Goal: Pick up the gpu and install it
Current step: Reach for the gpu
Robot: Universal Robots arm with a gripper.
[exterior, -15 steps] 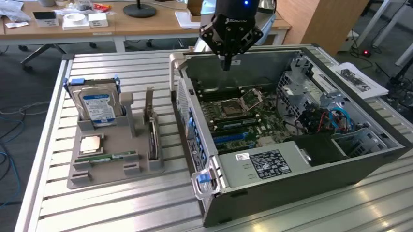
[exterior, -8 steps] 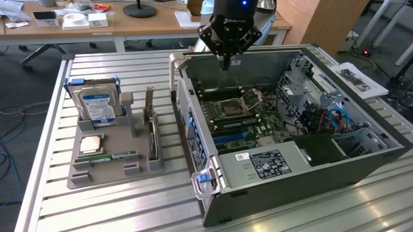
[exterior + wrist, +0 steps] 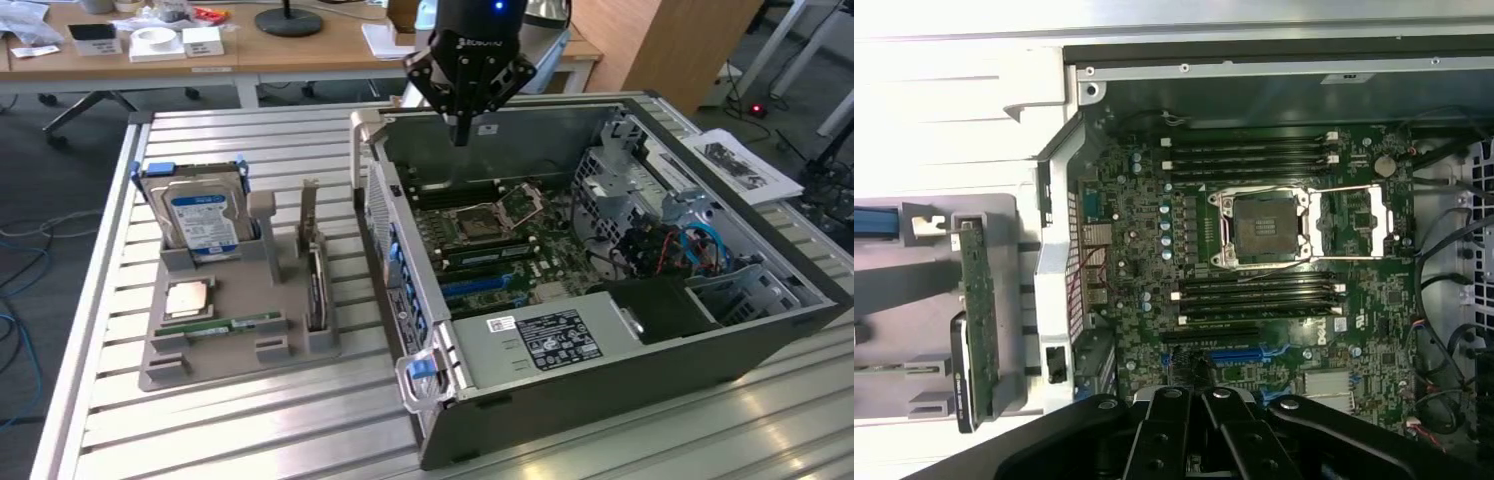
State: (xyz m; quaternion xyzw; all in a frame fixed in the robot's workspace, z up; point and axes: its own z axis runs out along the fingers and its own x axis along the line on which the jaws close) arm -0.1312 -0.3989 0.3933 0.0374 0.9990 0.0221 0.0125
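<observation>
Gpu (image 3: 316, 288) stands on edge in a slot of the grey holder (image 3: 227, 365), at the holder's side nearest the pc case (image 3: 667, 330). Board is upright, silver bracket end sticks up. Wrist view gives it edge-on (image 3: 980, 310): green board w/ black cooler block on one face, seated in the holder (image 3: 914, 290). Not yet installed; nothing touches it.

Same holder, other items:
- hard drive (image 3: 200, 222), blue label, upright at far end
- cpu chip (image 3: 187, 297) lying flat, approx. mid-holder
- memory stick (image 3: 220, 325), thin green, flat just beside the chip

Holder sits on the slatted metal counter (image 3: 200, 435), towards the exterior view's left. Case lies on its side on the same counter, to the exterior view's right, side panel off, inside facing up.

Inside the case: motherboard (image 3: 501, 240) (image 3: 1134, 270), cpu socket (image 3: 483, 222) (image 3: 1264, 228) w/ latch frame flipped open, black ram slots (image 3: 1254, 150), blue expansion slot (image 3: 1249, 355). Psu (image 3: 547, 338) w/ label at near end, blue cables (image 3: 701, 245) by the drive cage.

Tool (image 3: 461, 128) (image 3: 1199, 405) hangs over the inside of the case, pointing down, fingers closed together and gripping nothing. Well apart from the gpu; case wall and counter gap lie between them.

Bkgd: wooden desk (image 3: 267, 50) w/ small boxes, printed sheet (image 3: 741, 165) by the case's far corner.
</observation>
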